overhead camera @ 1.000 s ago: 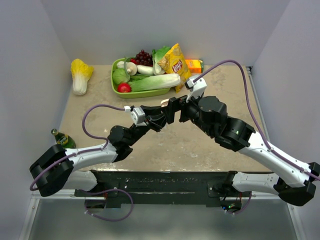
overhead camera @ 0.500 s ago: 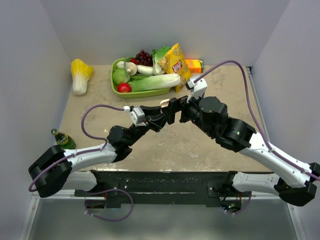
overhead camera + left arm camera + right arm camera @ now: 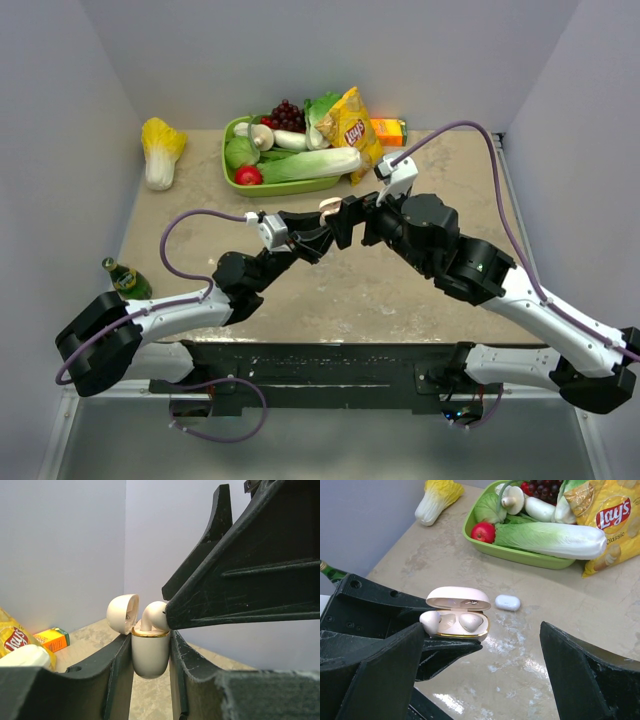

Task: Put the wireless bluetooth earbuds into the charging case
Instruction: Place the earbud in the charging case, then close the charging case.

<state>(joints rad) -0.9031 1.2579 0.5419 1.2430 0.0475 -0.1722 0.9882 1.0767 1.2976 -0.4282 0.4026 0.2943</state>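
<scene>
Overhead view looks down; both wrist views closely share the charging case point(image 3: 150, 655)

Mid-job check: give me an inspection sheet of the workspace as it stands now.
Surface: beige mottled table.
Job's things: charging case lid open; earbud seated, second earbud standing proud.
Clutter: green tray of vegetables, chips bag, orange box, cabbage, bottle, small white piece on table.
Pincers: left pincer shut on charging case; right pincer open, at the case.
Cables: purple cables looping along both arms.
Surroundings: plain grey walls.
</scene>
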